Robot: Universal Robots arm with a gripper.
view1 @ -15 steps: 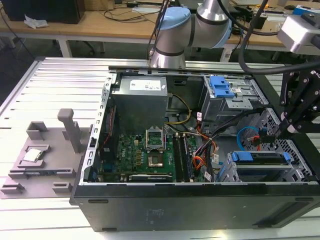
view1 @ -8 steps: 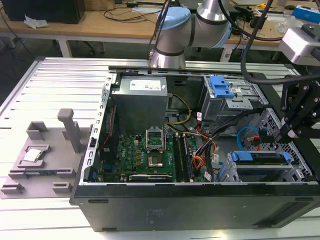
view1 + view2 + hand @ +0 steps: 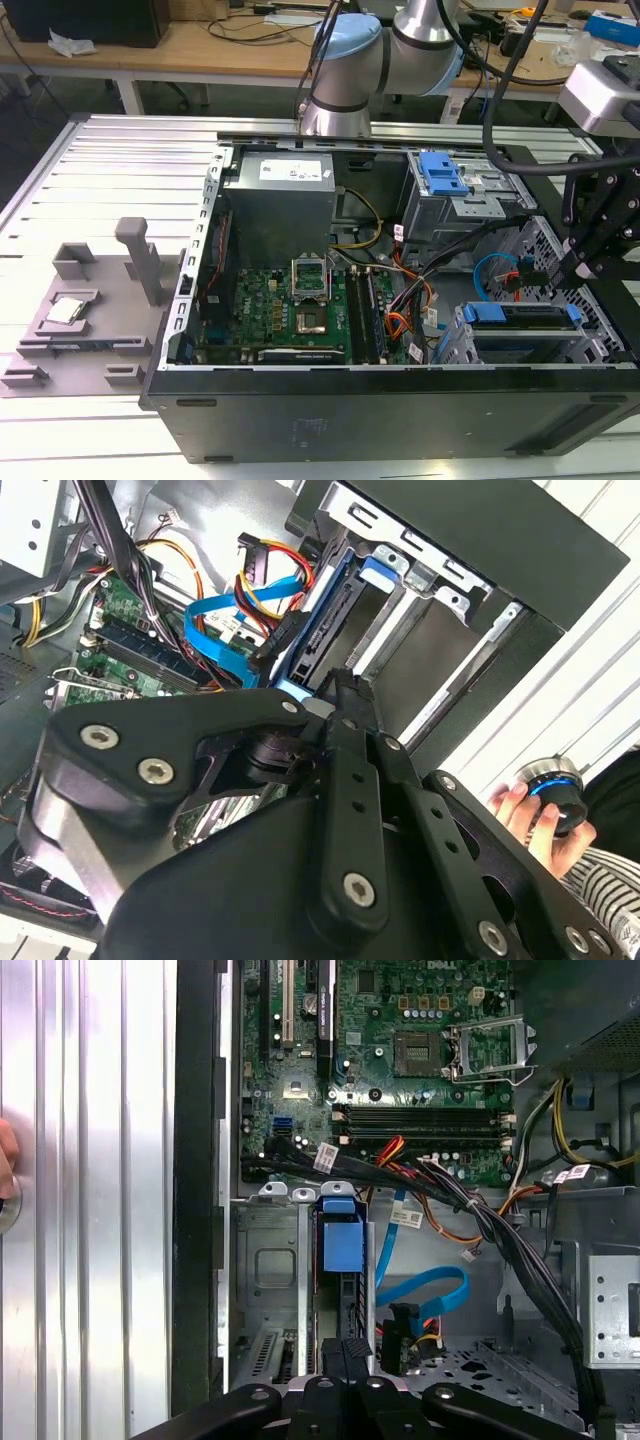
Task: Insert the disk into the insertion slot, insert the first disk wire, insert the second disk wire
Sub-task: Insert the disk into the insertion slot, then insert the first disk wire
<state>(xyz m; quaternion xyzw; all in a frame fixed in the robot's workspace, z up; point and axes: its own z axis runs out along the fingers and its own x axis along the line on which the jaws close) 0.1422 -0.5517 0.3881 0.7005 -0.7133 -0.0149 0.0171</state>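
Black claw (image 3: 345, 1348), fingers pinched together on nothing, sits at the edge of the flat silver blue-framed disk (image 3: 340, 1240) standing in the grey perforated metal slot (image 3: 262, 1260) just ahead, where a sideways drift could snag the loose blue wire (image 3: 430, 1282) beside it.

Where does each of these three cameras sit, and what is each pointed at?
Exterior view: off the arm, above the open computer case, looking down into it; the arm and gripper show.
First wrist view: rides on the arm, looks past the gripper at the disk and motherboard.
Second wrist view: also on the arm, behind the gripper, facing the disk; a person's hand shows.
Both wrist views share the disk and gripper.
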